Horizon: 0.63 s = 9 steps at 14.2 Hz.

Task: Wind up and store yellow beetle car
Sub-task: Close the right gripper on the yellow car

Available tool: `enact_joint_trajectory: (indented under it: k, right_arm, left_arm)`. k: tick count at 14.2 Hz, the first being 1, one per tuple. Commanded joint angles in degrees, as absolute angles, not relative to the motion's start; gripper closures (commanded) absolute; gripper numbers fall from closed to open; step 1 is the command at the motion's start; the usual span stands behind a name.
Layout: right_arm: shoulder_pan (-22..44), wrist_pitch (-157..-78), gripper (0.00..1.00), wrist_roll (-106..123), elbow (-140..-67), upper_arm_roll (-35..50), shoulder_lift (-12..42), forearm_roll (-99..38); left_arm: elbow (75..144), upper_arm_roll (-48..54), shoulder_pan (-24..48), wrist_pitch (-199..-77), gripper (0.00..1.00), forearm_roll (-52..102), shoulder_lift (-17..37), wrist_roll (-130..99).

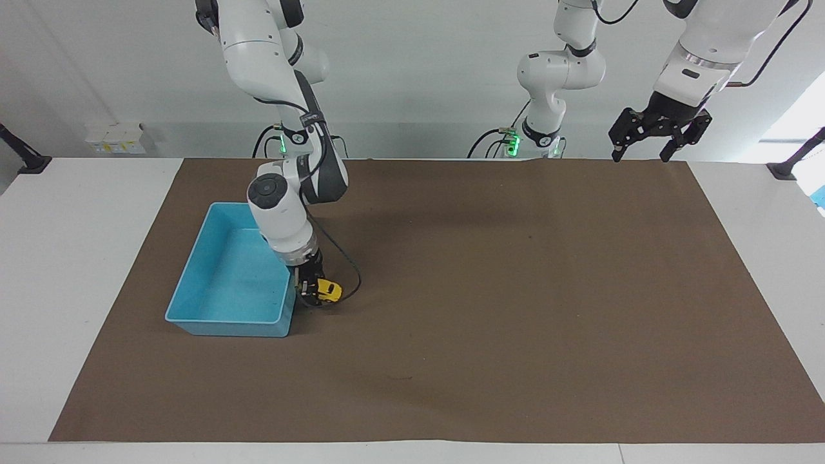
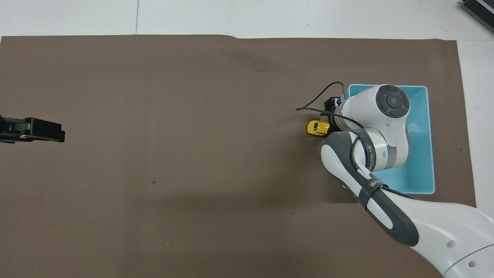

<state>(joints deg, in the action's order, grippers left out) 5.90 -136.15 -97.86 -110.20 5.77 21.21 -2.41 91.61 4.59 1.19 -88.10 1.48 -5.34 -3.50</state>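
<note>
The right gripper is down at the tiny bright yellow toy beetle car, in the left-centre of the facing view, just beside the outer wall of the light blue rectangular plastic tray. Its jaws are still open and starting to close at the car's tray-side end, though the wrist hides much of the view. The car looks low against the brown mat that covers the bench, which fits the winding step: wheels probably need the mat's grip while the car is dragged to load its spring. Keeping this close to the tray would leave only a short lift over the wall for storing.

In the overhead view the car shows at right of centre, poking out from under the right arm's white wrist. It has a rounded glossy yellow shell with a dark window patch, and its small wheels are barely discernible.

The left gripper waits raised at the upper right of the facing view, jaws spread and holding nothing.
</note>
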Motion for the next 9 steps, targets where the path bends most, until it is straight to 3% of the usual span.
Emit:
enact_joint_trajectory:
  k: [1, 2, 9]
  right_arm:
    - [5.71, -137.46, 0.75, -98.44, -110.57, 6.15, 21.44, -2.9]
    - [5.8, -137.55, 1.0, -97.92, -110.57, 6.15, 21.45, -2.81]
    - [7.12, -134.57, 1.0, -97.74, -107.5, 6.33, 21.53, -2.64]
  left_arm:
    - [92.55, 4.31, 1.05, -88.15, 0.0, 2.11, -6.42, -3.34]
    - [92.55, 4.31, 1.05, -88.15, 0.0, 2.11, -6.42, -3.43]
    - [92.55, 4.31, 1.05, -88.15, 0.0, 2.11, -6.42, -3.34]
